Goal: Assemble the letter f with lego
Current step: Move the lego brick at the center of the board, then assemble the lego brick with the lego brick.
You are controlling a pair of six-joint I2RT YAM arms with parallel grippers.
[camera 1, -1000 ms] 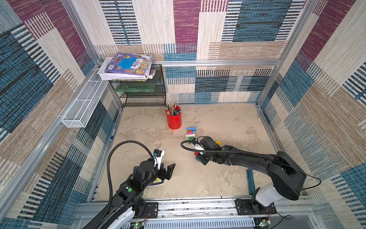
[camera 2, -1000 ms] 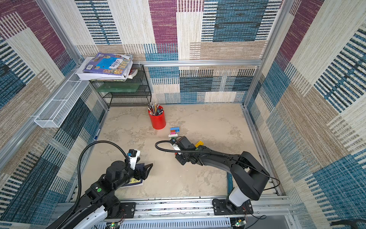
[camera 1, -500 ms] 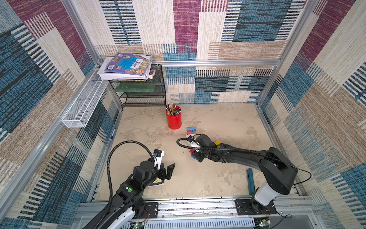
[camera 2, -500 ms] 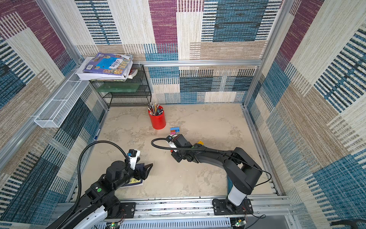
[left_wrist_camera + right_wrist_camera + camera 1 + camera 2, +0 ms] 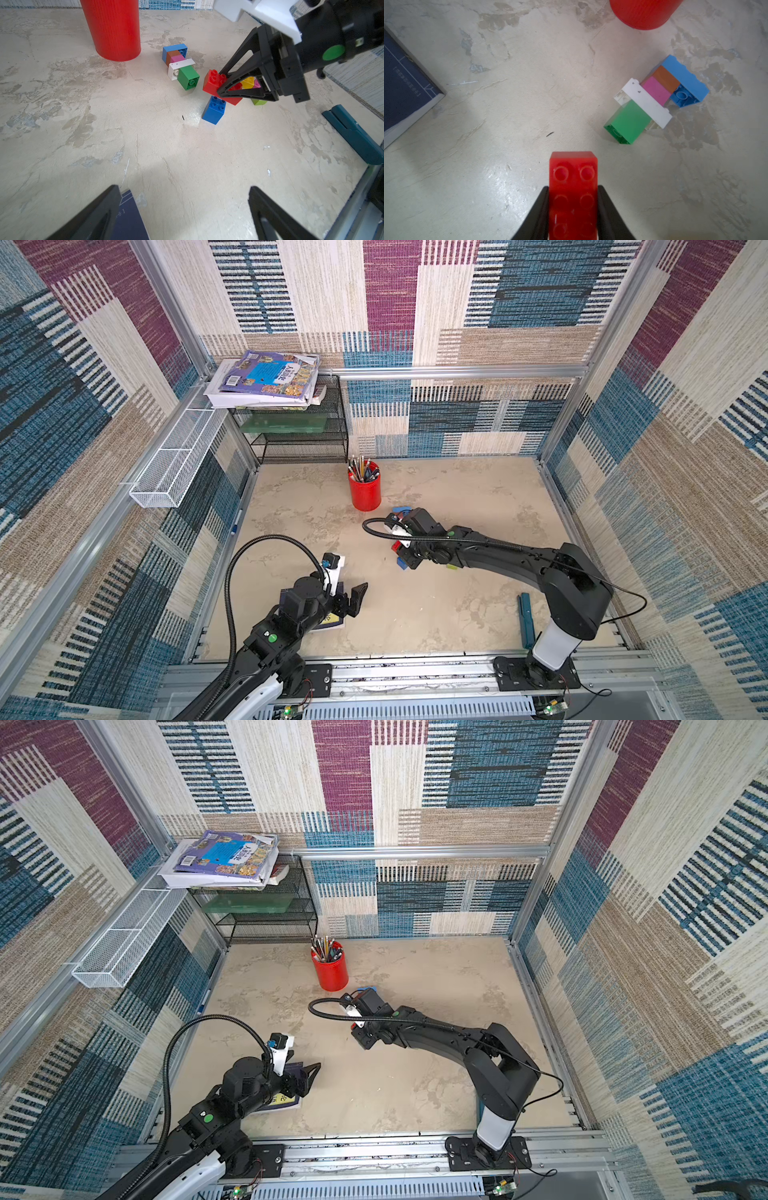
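Observation:
My right gripper (image 5: 573,188) is shut on a red oblong lego brick (image 5: 573,166), studs facing the wrist camera, held low over the table. In the left wrist view a blue square brick (image 5: 215,110) is just under that red brick (image 5: 212,80); whether they touch I cannot tell. A joined piece of blue, brown, pink, white and green bricks (image 5: 654,99) lies on its side near the red cup. Yellow (image 5: 248,82) and lime (image 5: 258,101) bricks sit behind the right gripper (image 5: 401,556). The left gripper (image 5: 185,199) is open and holds nothing, over the near left of the table.
A red pencil cup (image 5: 365,489) stands just beyond the bricks. A dark blue book (image 5: 128,216) lies under the left gripper (image 5: 353,599). A teal tool (image 5: 525,618) lies near the right arm's base. A black wire shelf (image 5: 291,439) with books fills the far left corner.
My right gripper has carried the red brick a little to the left; whether the blue square brick went with it I cannot tell. The left arm has not moved.

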